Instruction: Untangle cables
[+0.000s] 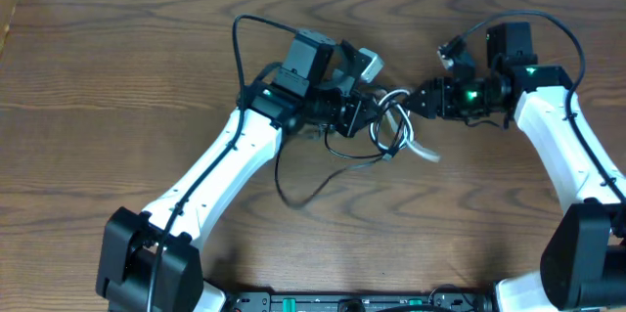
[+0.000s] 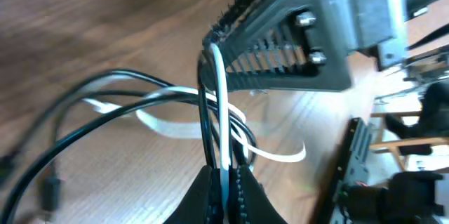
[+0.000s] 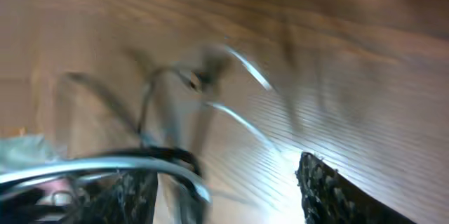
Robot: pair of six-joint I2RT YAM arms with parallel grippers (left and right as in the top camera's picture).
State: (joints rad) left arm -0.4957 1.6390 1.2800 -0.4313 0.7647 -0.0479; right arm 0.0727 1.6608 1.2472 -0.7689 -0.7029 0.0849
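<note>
**Item 1, my left gripper** (image 2: pixel 223 176): fingers drawn almost together, pinching the cables (image 1: pixel 391 121). The black cord (image 2: pixel 205 122) and white cord (image 2: pixel 220 90) lie side by side between the pads.

**Item 2, cables:** slack between that pinch and my other fingers. Slack loops hang beside the pinch, over the wooden table (image 1: pixel 117 58).

**Item 3, my right gripper** (image 3: pixel 224 171): fingers part open, clamping nothing. Blurred cords drape across one finger (image 3: pixel 133 192), and a loop stands just ahead of the tips. I cannot tell whether it is hooked there.
</note>
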